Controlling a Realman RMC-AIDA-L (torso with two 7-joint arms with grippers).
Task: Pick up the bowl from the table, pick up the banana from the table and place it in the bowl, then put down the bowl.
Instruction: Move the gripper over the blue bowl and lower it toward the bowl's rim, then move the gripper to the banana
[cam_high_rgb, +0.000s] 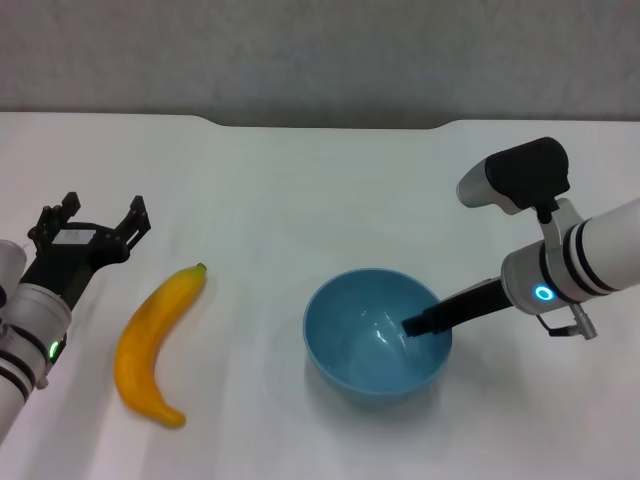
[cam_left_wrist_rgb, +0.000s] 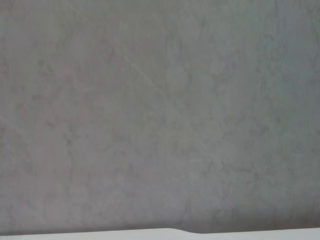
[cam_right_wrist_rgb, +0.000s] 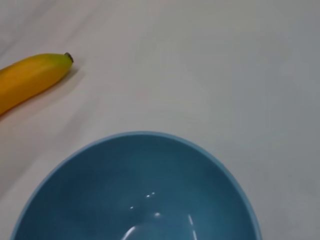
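Right gripper (cam_high_rgb: 415, 326) looks still open, closing at the bowl (cam_high_rgb: 375, 335) rim, though I can't quite confirm contact. A one-sided hold could tip the bowl. Left gripper (cam_high_rgb: 92, 222) hangs spread wide beside the banana (cam_high_rgb: 155, 345).

The left gripper (cam_high_rgb: 98, 226) is hovering at the left with fingers spread; the right gripper (cam_high_rgb: 418, 324) is reaching leftward, angled down
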